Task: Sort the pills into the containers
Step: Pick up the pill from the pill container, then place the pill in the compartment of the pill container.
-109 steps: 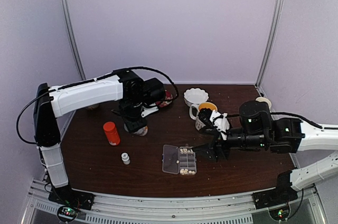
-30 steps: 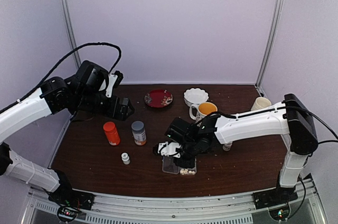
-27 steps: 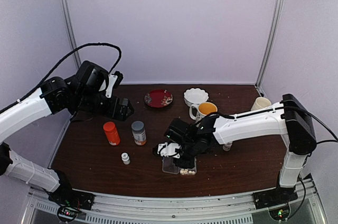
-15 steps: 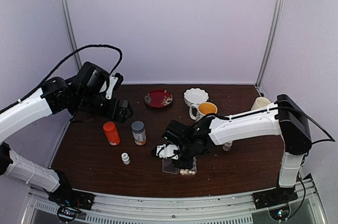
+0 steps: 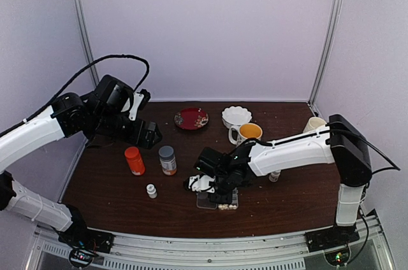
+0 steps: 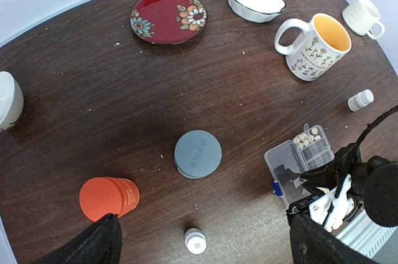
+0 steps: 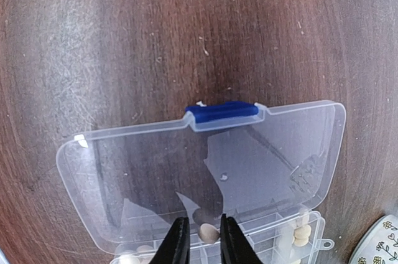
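The clear pill box (image 7: 267,246) lies open, its hinged lid (image 7: 205,164) with a blue latch (image 7: 222,112) flat on the table. My right gripper (image 7: 205,242) points down over a near cell, jaws a narrow way apart. One cream pill (image 7: 208,233) sits between them, against the right finger and clear of the left. More pills (image 7: 301,231) fill a cell at the right. From above, the right gripper (image 5: 218,192) covers most of the box (image 5: 205,204). My left gripper (image 5: 152,134) hovers open high at the left, holding nothing, its fingers (image 6: 99,248) wide apart.
An orange bottle (image 5: 134,160), a grey-capped bottle (image 5: 167,160) and a small white bottle (image 5: 151,190) stand left of the box. Behind are a red plate (image 5: 192,118), a white bowl (image 5: 236,116), a mug (image 5: 245,133), a cup (image 5: 317,123) and another small bottle (image 5: 274,176).
Over the last second the right gripper crept slightly left over the box. Seconds before, it was right of the box and the left gripper stood at the grey-capped bottle.
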### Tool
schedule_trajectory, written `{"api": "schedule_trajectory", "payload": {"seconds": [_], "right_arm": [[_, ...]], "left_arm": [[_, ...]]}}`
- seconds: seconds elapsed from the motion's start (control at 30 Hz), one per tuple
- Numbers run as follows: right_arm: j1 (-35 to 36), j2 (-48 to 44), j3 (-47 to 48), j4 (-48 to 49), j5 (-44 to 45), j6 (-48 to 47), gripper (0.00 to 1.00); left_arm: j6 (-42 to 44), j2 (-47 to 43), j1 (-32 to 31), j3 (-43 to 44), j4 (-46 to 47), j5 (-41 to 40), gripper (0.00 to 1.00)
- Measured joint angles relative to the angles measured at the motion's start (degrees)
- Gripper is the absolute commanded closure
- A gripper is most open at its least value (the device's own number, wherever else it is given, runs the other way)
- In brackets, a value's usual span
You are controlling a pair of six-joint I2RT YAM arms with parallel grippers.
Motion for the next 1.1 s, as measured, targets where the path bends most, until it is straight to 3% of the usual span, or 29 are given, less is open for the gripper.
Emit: {"api": "schedule_trajectory", "payload": {"seconds": [0.47, 0.8, 1.1], "right_arm": [[-0.1, -0.5, -0.2, 0.3, 0.2, 0.4, 0.91], [-0.1, -11.8, -6.5, 2.8, -1.4, 3.3, 0.91], [-0.1, -16.3, -15.4, 4.8, -2.0, 6.4, 0.91]], "left_arm": [[0.0, 0.2, 0.0, 0.0, 0.0, 1.4, 0.02], [0.0, 0.7, 0.0, 0.0, -0.1, 1.7, 0.03], [0.0, 0.7, 0.0, -0.6, -0.2, 1.9, 0.02]]}}
